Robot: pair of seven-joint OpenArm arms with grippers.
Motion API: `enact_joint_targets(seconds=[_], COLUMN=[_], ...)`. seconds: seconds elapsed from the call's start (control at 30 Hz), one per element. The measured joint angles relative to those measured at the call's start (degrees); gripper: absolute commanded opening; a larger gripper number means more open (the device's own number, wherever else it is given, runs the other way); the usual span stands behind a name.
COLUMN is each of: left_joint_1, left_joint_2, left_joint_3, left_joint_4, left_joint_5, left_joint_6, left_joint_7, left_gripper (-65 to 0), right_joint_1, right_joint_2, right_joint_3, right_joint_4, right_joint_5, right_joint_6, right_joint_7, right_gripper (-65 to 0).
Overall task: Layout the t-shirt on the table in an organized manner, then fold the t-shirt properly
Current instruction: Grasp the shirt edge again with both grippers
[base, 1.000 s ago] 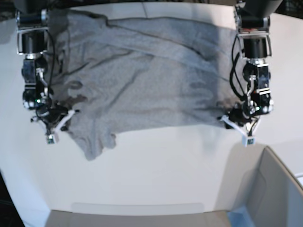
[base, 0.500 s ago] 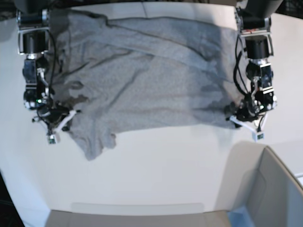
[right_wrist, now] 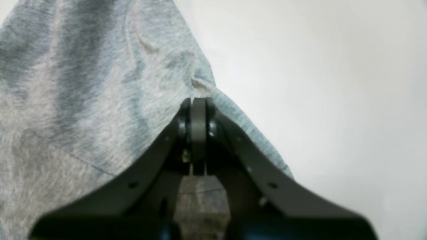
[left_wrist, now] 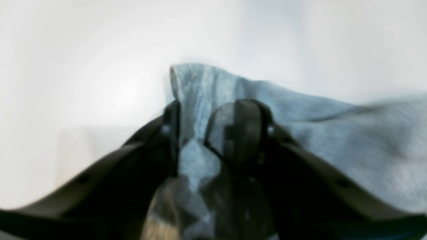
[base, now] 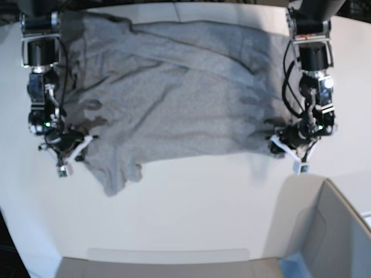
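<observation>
Surface: white table [base: 191, 202], wide and bare toward the near edge.
T-shirt: grey t-shirt [base: 174, 98] spread rumpled across the far half of the table, one sleeve trailing toward the near left.
Right gripper [right_wrist: 198, 100]: clenched tight on the shirt's edge.
Left gripper [left_wrist: 206, 116]: jaws partly apart with a fold of shirt corner between them; whether it grips, cannot tell.
Bin: grey box [base: 336, 231] near right.

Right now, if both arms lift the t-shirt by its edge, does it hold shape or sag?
Probably sags: the t-shirt lies creased and bunches at the right gripper. Looks light, thin knit. Its corner folds limply between the left gripper fingers, so it may slip.
</observation>
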Motion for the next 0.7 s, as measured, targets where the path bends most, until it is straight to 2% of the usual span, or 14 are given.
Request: enact_joint_targets(seconds=[0.1,0.13,0.3,0.43,0.57,0.63,0.7], left_joint_1=[-0.15,-0.2,-0.31,1.18,1.16,1.16,1.16], left_joint_2=[-0.26,-0.42,-0.85,-0.85,-0.79,-0.74,-0.7], left_joint_3=[2.69,3.65,8.15,8.72,8.74,8.7,8.66], left_joint_4=[0.0,0.07,0.39,0.7,0.85,0.85,0.85], left_joint_5=[0.24,0.2,0.02,-0.7,-0.79,-0.81,-0.68], left_joint_6=[0.24,0.26,0.26,0.22,0.0,0.04,0.04], left_joint_7=[-0.02,-0.11,-0.52,-2.51,-1.57,-1.79,-1.79], left_gripper=[-62.4,-65.0,-65.0,-65.0,-65.0,-65.0,-65.0], right_joint_1=[1.27,2.21,8.22,14.69,20.35,20.57,19.91], right_joint_2=[-0.11,-0.13,-0.22,-1.4,-1.86,-1.7,-2.23], right_joint_3=[-0.09,-0.09,0.02,-0.22,-0.37,-3.26,-6.45], right_joint_4=[-0.39,-0.44,-0.74,-10.86,-27.65,-31.26,-31.47], right_joint_5=[0.02,0.02,0.17,-0.11,0.11,-0.02,-0.09], right_joint_6=[-0.02,-0.02,0.0,0.22,0.7,2.16,2.62], right_joint_7=[-0.24,-0.22,0.5,2.01,11.72,13.31,12.66], right_gripper=[-65.0,-63.0,-40.3,-42.4,-44.3,-44.3,-44.3])
